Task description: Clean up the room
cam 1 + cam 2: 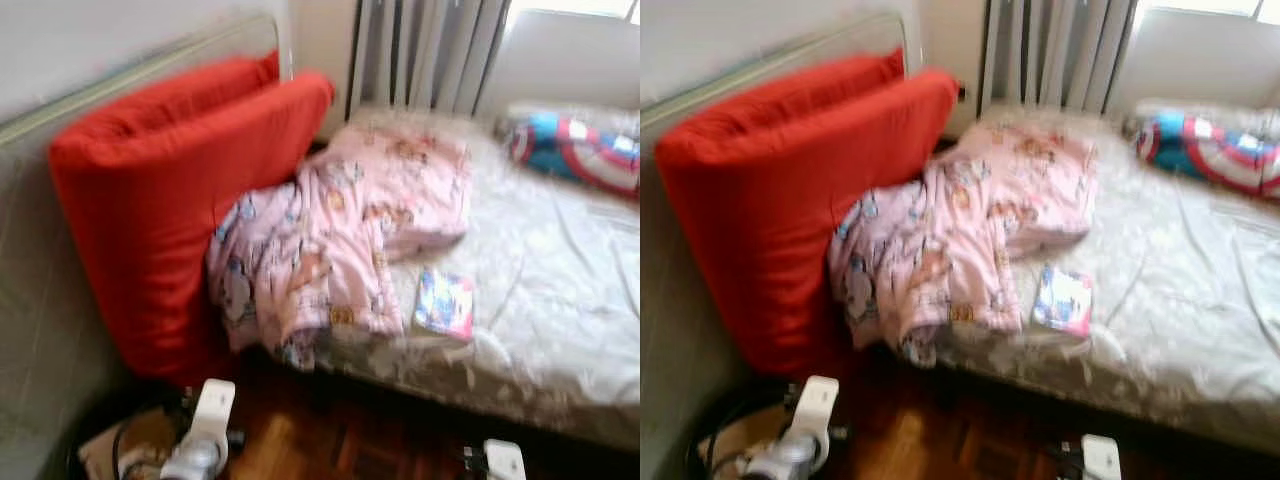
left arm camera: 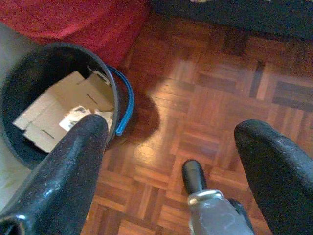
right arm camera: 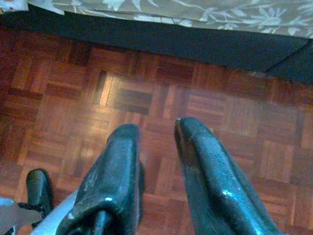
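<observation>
Bed (image 1: 560, 300), centre frame: pink blanket (image 1: 340, 240), small book (image 1: 444, 303). Red cushion (image 1: 170, 200) left. Left gripper (image 2: 171, 161) spread wide above parquet (beside bin (image 2: 19, 83)); right gripper (image 3: 156, 161) slightly parted.

Our left arm (image 1: 205, 430) hangs low at near left, its gripper (image 2: 171, 147) with fingers (image 2: 73, 166) spread wide. Our right arm (image 1: 503, 460) hangs low at near right, its gripper (image 3: 156, 142) with fingers (image 3: 117, 166) a narrow gap apart.

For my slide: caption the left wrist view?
Open left gripper over parquet floor, beside a bin holding cardboard.
</observation>
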You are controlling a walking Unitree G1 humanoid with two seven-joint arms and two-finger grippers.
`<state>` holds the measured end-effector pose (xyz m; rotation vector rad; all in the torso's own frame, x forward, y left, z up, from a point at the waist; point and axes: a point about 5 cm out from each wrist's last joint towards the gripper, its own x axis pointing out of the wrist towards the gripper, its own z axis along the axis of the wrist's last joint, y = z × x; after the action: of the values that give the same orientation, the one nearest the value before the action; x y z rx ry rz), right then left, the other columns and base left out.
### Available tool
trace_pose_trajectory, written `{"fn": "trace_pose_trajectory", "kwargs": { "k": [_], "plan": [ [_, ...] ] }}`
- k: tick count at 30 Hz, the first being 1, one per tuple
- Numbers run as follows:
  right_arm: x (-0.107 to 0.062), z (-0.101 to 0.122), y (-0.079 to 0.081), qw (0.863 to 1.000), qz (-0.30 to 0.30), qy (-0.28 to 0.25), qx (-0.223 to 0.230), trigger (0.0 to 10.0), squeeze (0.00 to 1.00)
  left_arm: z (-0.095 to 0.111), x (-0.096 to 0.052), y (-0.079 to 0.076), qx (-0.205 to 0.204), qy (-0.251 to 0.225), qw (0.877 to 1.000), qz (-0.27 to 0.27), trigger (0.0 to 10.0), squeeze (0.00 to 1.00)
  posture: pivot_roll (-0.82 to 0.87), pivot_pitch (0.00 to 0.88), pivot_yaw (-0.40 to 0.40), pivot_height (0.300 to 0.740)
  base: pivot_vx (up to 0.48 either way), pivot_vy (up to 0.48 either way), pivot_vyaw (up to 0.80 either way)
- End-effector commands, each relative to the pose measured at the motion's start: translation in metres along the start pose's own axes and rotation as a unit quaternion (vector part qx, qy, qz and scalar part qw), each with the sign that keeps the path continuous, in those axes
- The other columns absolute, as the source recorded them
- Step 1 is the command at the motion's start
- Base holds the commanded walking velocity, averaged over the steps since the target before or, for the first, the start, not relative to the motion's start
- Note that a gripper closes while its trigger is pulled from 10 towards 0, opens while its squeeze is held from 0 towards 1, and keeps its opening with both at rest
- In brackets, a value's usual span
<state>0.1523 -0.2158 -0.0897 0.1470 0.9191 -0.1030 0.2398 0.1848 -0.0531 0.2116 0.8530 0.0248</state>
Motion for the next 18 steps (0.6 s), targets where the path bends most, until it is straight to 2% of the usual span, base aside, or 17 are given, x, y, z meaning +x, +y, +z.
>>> {"fn": "trace_pose_trajectory", "kwargs": {
  "k": [1, 14, 18],
  "plan": [
    [-0.0014, 0.0003, -0.0064, 1.000, -0.016, -0.004, -0.007, 10.0, 0.00, -0.0025, -0.0004, -0.0096, 0.000, 0.008, 1.000, -0.013, 10.0, 0.00, -0.03, 0.000, -0.028, 0.740, 0.000, -0.281, 0.00],
    [-0.0015, -0.0001, -0.0062, 1.000, -0.009, -0.002, -0.005, 10.0, 0.00, -0.0034, -0.0006, -0.0107, -0.005, 0.009, 1.000, -0.013, 10.0, 0.00, -0.04, 0.000, -0.035, 0.740, 0.000, -0.279, 0.00],
    [-0.0017, -0.0005, -0.0066, 1.000, -0.009, -0.002, -0.005, 10.0, 0.00, -0.0039, -0.0007, -0.0113, -0.005, 0.010, 1.000, -0.014, 10.0, 0.00, -0.04, 0.000, -0.035, 0.740, 0.000, 0.000, 0.00]
  ]
}}
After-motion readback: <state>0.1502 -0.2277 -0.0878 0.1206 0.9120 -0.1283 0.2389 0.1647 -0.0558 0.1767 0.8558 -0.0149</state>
